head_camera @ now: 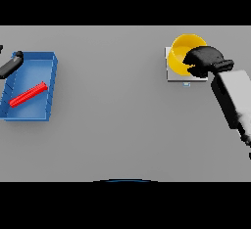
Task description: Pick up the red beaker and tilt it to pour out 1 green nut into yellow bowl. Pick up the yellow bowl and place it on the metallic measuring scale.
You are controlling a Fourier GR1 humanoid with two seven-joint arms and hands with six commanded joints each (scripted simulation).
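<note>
Right robot hand (206,58) curled on yellow bowl (182,52) | bowl over scale (172,76) | no writing legible

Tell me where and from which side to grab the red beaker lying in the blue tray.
Grip the red beaker around its middle, coming straight down from above. It lies on its side, slanted across the blue tray, whose walls block side approaches. The left robot hand at the tray's far-left corner seems nearest; the right robot hand is at the yellow bowl.
</note>
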